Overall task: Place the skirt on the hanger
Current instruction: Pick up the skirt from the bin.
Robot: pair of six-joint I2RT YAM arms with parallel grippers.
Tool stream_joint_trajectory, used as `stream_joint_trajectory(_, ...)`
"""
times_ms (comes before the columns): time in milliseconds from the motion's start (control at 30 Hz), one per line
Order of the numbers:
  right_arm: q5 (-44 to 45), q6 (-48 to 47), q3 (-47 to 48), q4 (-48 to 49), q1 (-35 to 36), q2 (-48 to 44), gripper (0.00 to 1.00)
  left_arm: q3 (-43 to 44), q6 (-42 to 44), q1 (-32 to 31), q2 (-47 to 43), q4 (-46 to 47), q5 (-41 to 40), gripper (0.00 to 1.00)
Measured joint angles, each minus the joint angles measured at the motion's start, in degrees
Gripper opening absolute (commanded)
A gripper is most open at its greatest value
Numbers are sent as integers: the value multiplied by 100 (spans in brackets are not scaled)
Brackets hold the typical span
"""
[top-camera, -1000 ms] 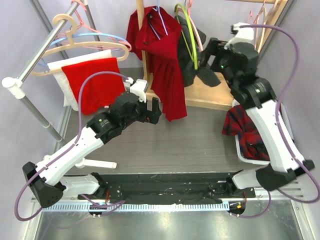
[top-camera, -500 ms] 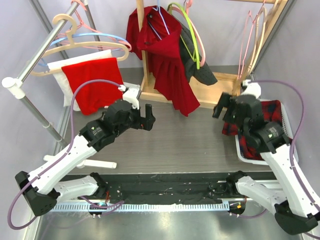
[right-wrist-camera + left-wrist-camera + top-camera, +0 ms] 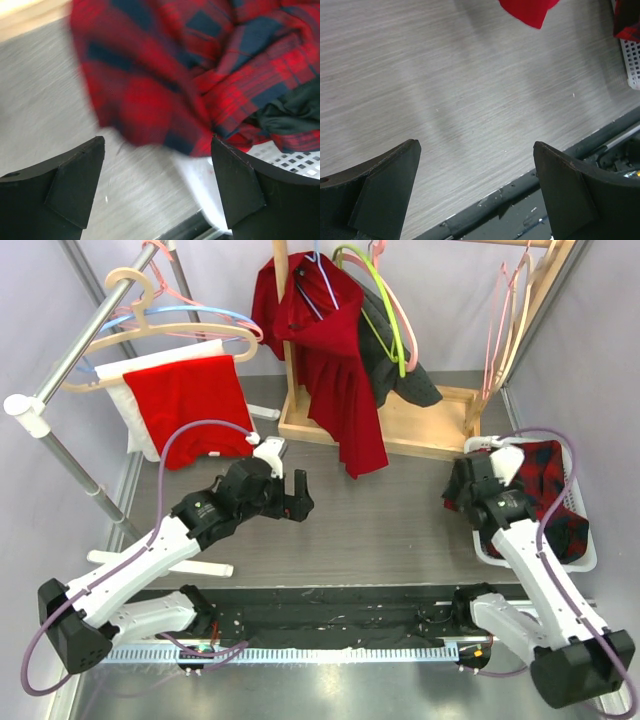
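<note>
right tool [image 3: 157,165] has dropped; dark skirt [image 3: 415,388] droops, seemingly on green hanger [image 3: 397,335].

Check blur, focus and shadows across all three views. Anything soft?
Top view: sharp except for the blurred right gripper, with even light and only soft shadows on the table. Left wrist: table grain is crisp with faint shadow bands across it, and the fingers are slightly soft. Right wrist: the plaid cloth is smeared on its left half and sharper toward the basket; the table beside it is blurred too.
</note>
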Motion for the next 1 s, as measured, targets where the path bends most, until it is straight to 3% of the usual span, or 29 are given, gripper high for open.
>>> stream_joint_trajectory(267,-1180,-304,83,769,-2531,446,91,-11,-59,0,70,50,120,100)
stream_joint_trajectory(633,-1829,330,-608,1443,-4627,479,95,17,-33,0,98,35,321,100)
stream_joint_trajectory(767,-2011,599,-984,1462,-4843,439,95,50,-31,0,181,13,444,100)
stream_joint_trajectory(867,-2116,651,-1001,1617,-4843,680,85,50,-39,0,184,17,525,100)
stream_joint_trajectory(967,-2267,662,-1040,1902,-4868,1027,56,50,-59,0,179,26,566,100)
stream_joint_trajectory(1000,-2310,684,-1071,1993,-4874,1130,36,50,-63,0,173,28,570,100)
